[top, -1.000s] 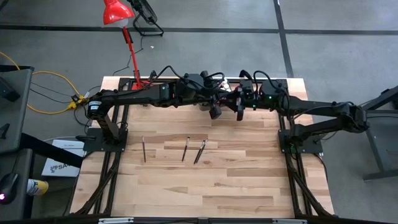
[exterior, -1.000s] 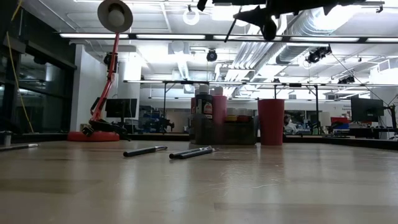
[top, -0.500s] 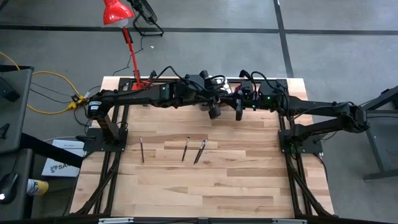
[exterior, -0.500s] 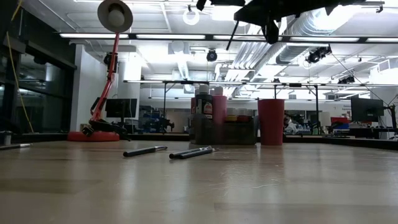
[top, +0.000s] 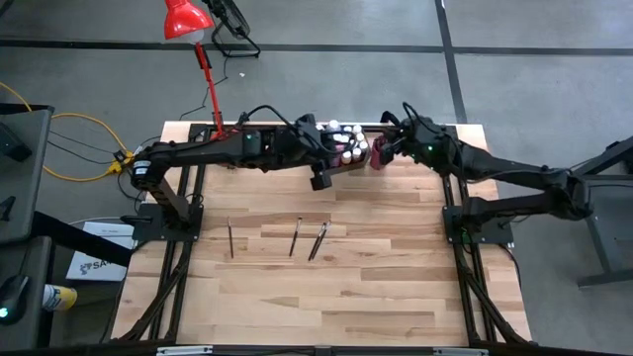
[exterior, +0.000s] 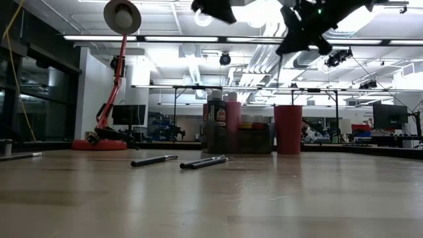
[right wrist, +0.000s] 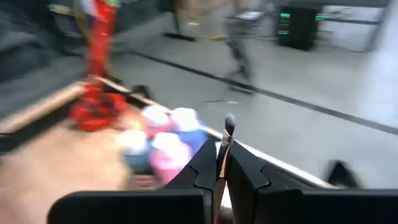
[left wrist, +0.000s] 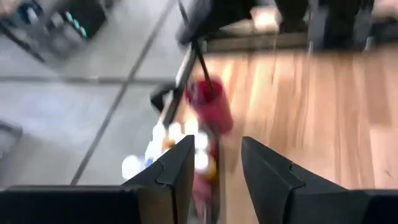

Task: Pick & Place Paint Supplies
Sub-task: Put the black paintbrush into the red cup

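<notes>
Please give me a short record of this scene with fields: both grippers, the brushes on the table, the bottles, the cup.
left gripper: open, empty, over the table's back part
right gripper: shut on a paintbrush, which hangs above the red cup
loose brushes: three, flat on the mid table, the two right ones close together
paint bottles: clustered at the back edge, beside the red cup
</notes>
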Tool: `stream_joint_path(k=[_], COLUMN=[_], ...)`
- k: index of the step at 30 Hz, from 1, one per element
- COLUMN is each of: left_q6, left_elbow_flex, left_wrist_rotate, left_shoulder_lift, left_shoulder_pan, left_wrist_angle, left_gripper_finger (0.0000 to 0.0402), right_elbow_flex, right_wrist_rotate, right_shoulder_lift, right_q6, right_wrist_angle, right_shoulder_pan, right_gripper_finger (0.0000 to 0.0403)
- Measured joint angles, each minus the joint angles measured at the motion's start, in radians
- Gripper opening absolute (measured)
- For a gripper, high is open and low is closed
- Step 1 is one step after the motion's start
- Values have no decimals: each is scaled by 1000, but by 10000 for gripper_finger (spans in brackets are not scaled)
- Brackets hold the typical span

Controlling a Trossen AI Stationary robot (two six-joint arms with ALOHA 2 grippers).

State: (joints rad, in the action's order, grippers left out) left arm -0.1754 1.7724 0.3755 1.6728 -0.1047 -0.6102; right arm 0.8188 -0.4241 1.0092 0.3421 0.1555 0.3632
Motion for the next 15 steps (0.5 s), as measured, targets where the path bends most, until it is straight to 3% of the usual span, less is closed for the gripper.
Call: stream_joint_path(k=[4, 10, 15], left_q6=[47, 173, 374], left_elbow_flex=[-2, -99, -201], left_wrist_rotate=[38, 103, 151], left_shoulder_lift=[-5, -4, -4], left_shoulder_pan=[8, 36, 49], left_wrist_angle=[-108, -138, -214], left_gripper_finger=[127, 126, 126], right_elbow_flex=[0, 0, 0], right_wrist_rotate=[-27, -64, -6], right_shoulder_lift=[15, 75, 130], right_q6=[-41, -55, -55], right_wrist_angle=[37, 51, 59], right_shoulder_pan=[63, 134, 175], right_gripper_finger=[12, 12, 15])
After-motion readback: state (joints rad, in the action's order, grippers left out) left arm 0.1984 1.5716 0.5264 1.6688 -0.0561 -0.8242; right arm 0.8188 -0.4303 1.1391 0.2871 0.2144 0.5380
